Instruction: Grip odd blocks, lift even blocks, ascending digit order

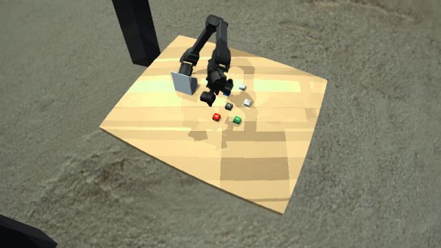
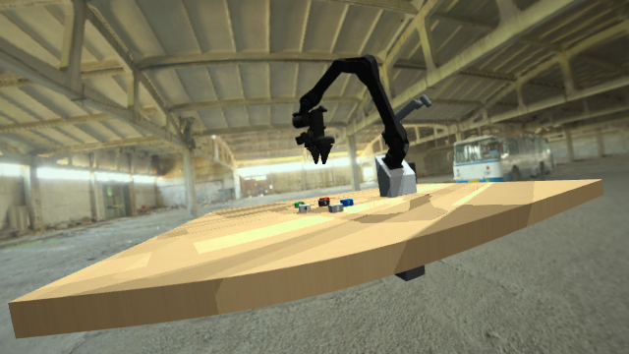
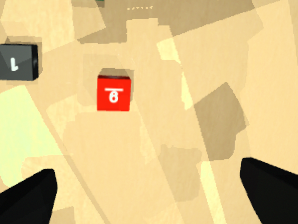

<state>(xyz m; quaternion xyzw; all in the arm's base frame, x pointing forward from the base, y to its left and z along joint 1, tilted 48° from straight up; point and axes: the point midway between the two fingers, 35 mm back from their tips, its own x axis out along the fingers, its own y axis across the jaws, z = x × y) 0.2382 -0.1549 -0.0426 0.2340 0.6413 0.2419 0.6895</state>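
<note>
My gripper (image 1: 218, 98) (image 2: 320, 162) (image 3: 150, 173) is open and empty, pointing down high above the table. The red block (image 1: 216, 117) (image 2: 323, 199) (image 3: 114, 95) shows what looks like a 6 with a bar above it, an underlined 9 upside down. The dark block (image 1: 229, 106) (image 2: 323, 203) (image 3: 17, 62) shows an upside-down 1. The green block (image 1: 237, 120) (image 2: 299, 205), the blue block (image 1: 226, 94) (image 2: 347, 202), one pale block (image 1: 247, 102) (image 2: 305, 208) and another pale block (image 1: 242, 87) (image 2: 335, 208) have unreadable digits. The blue one is partly hidden by the gripper in the top view.
The blocks stand apart on the wooden table (image 1: 172, 145) (image 2: 162, 275). The arm's grey base mount (image 1: 183, 83) (image 2: 395, 182) stands at one side of them. The arm's shadow falls across the table around the blocks.
</note>
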